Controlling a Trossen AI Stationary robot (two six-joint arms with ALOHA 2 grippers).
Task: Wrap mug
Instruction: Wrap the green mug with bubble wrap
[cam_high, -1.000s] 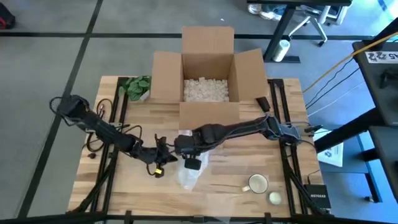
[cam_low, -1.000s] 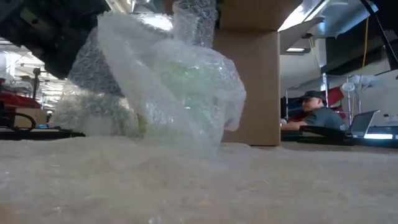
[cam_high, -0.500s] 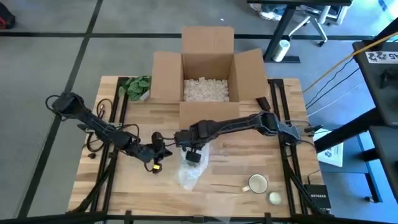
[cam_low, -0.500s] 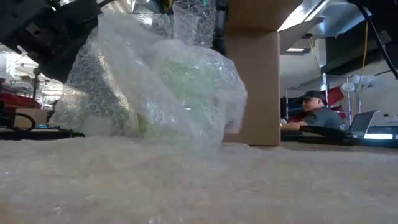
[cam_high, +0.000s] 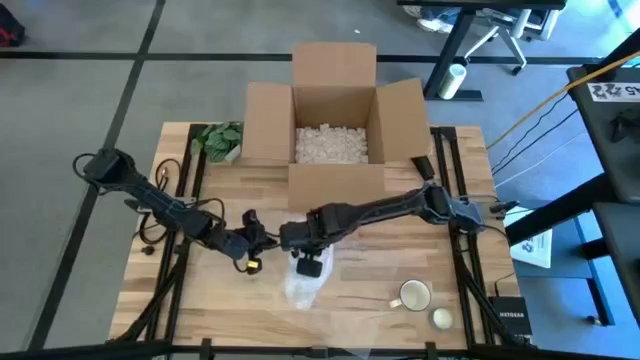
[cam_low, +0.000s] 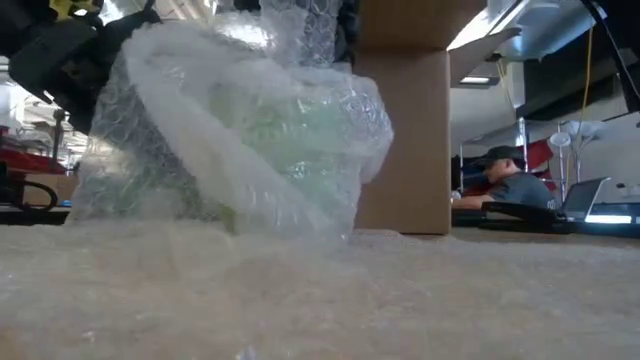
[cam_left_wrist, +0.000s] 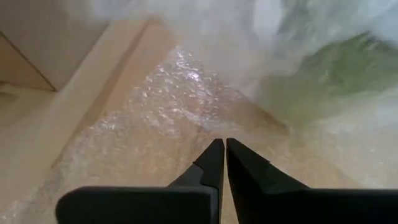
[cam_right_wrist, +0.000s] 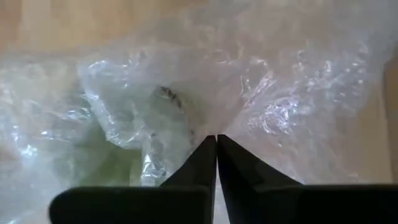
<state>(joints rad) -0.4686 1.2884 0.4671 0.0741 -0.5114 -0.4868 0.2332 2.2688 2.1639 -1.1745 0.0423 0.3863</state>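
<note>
Near the front edge of the bench (cam_high: 350, 310), toward the right corner, sit a bare white mug (cam_high: 412, 295) and a small pale round item (cam_high: 441, 318), both untouched and well apart from the work.

Just behind, mid-bench, lies the bubble wrap (cam_high: 303, 285) w/ a greenish mug (cam_low: 290, 130) bundled inside; low view shows the wrap already humped over it, loose tail spread forward across the bench. Right tool (cam_high: 309, 262) is on top of the bundle, fingers together & pinching a fold of the wrap (right wrist view: tips closed at a crease). Left tool (cam_high: 262, 243) sits just beside the bundle on its left, fingers together, nothing between them; tips rest near the sheet, not gripping it.

Step in hand, as I read it: mid-wrap, folding the sheet over the mug. Next move prob needs the right tool to carry its fold across & down while the left pins or tucks the free edge, else the wrap springs open.

Toward the back edge: open cardboard box (cam_high: 335, 110) w/ packing peanuts (cam_high: 330, 145), green plant (cam_high: 220, 140) at its left.
</note>
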